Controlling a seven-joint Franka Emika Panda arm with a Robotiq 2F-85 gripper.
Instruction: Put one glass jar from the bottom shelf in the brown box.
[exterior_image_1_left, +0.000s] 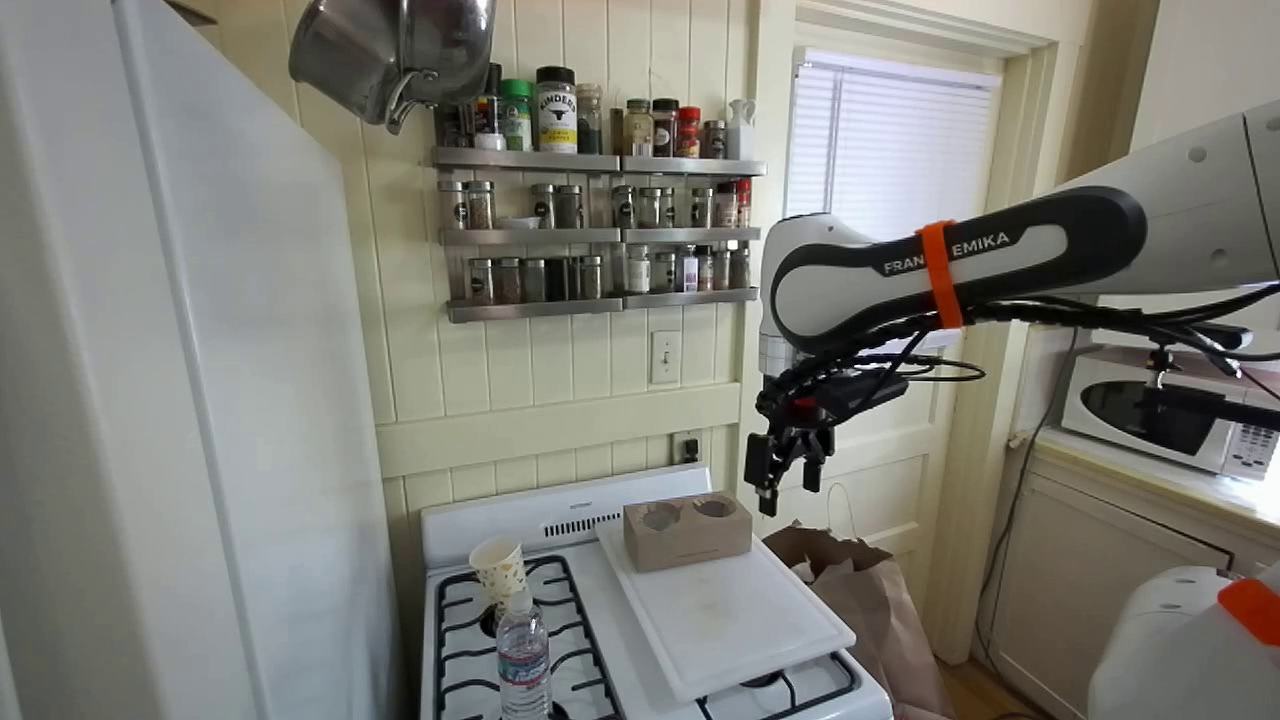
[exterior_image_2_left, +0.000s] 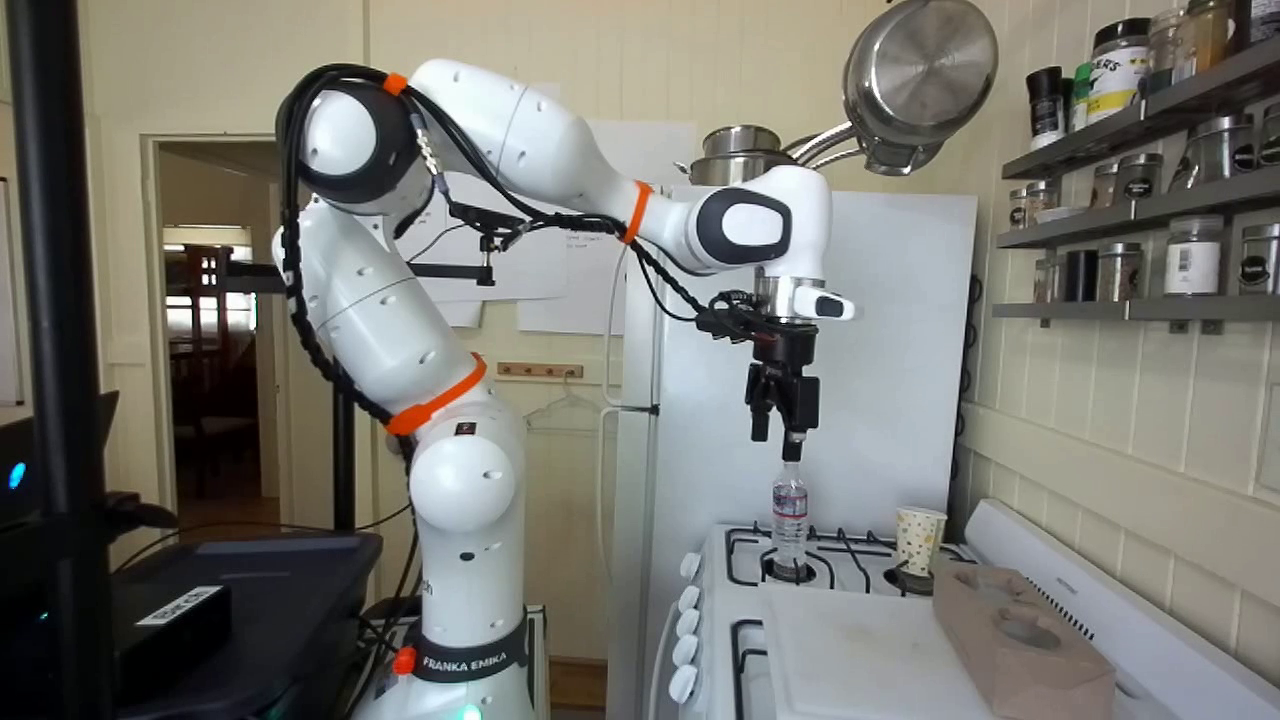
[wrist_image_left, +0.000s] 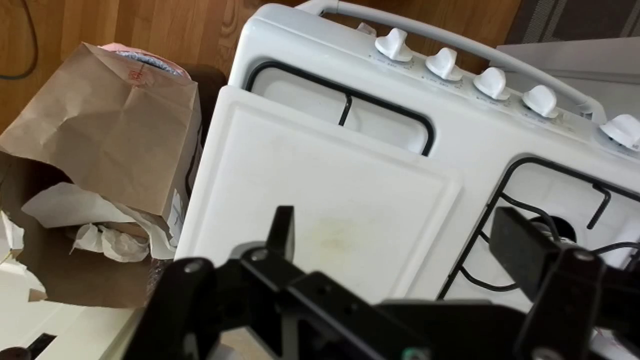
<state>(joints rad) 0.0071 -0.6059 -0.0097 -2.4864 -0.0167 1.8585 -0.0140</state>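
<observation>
A tall, boxy white fridge (exterior_image_2_left: 850, 300) took up the most room; next, a white jointed robot arm (exterior_image_2_left: 465, 480) with orange straps reached over a white gas-stove bench (wrist_image_left: 475, 135). Up on the cream plank wall (exterior_image_1_left: 560, 440) was a three-tier grey metal rack (exterior_image_1_left: 700, 167), its bottom shelf (exterior_image_1_left: 535, 310) edged with a front rail (exterior_image_1_left: 690, 298). A crumpled brown paper bag (wrist_image_left: 115, 140) gaped open beside the bench, and a flat white rectangular board (exterior_image_1_left: 740, 620) lay across part of the top. Round steel pots (exterior_image_1_left: 345, 60) hung up high, just beside the rack's corner in an exterior view. The low tan-brown rectangular box (exterior_image_1_left: 690, 548), two round hollows on top, sat at the board's wall end. The black two-fingered pincer (wrist_image_left: 395, 230) was spread wide above the bench, well apart from the rack. A clear plastic water bottle (exterior_image_1_left: 524, 665) and a spotted cream paper cup (exterior_image_1_left: 498, 570) kinda cluttered the fridge side. Bottles (exterior_image_1_left: 556, 112) with green, black and red caps crowded the top tier. Littlest were the clear cylindrical glass jars (exterior_image_1_left: 482, 282) with metal lids, lined up on the bottom shelf behind that rail.
</observation>
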